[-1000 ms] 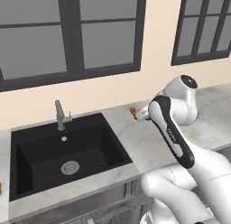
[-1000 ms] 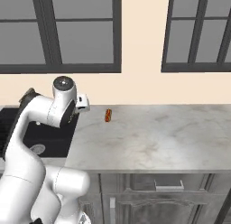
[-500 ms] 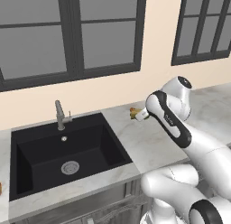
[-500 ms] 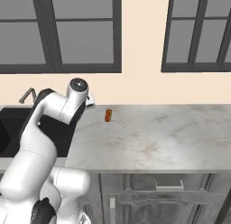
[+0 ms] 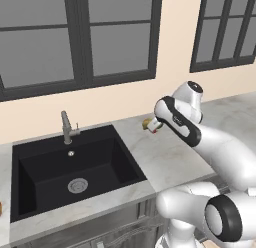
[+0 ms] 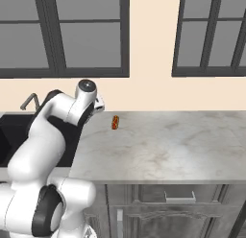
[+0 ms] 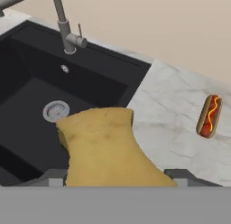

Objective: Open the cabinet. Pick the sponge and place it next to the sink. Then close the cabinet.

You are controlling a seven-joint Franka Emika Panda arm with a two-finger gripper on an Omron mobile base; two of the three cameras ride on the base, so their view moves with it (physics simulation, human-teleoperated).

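Three views of one moment at the kitchen counter. From the hand camera we see the sponge (image 7: 106,148) – a yellow, rough-faced lump – rising between the two finger tips, so the gripper (image 7: 115,175) is clamped on it with the jaws spread to the sponge's width. Beneath and beyond the sponge lies the black sink (image 7: 27,60), its round drain (image 7: 56,111) just past the sponge's upper left corner and the grey faucet (image 7: 63,26) standing on the far rim. To the right, on the pale marble counter (image 7: 171,114), lies a small hot dog (image 7: 209,115), well apart from the sponge.

From the left base camera we find the arm bent over the counter (image 5: 160,157) to the right of the sink (image 5: 70,167); a yellow scrap of the sponge (image 5: 147,123) shows at the gripper (image 5: 151,126), held above the counter near the sink's back right corner, close to the wall. The faucet (image 5: 66,127) stands at the middle of the sink's far edge.

From the right base camera we see the hot dog (image 6: 115,122) on the counter (image 6: 168,146) just right of the hand – the arm's white links cover the fingers here, and the sink (image 6: 9,136) shows at the left edge
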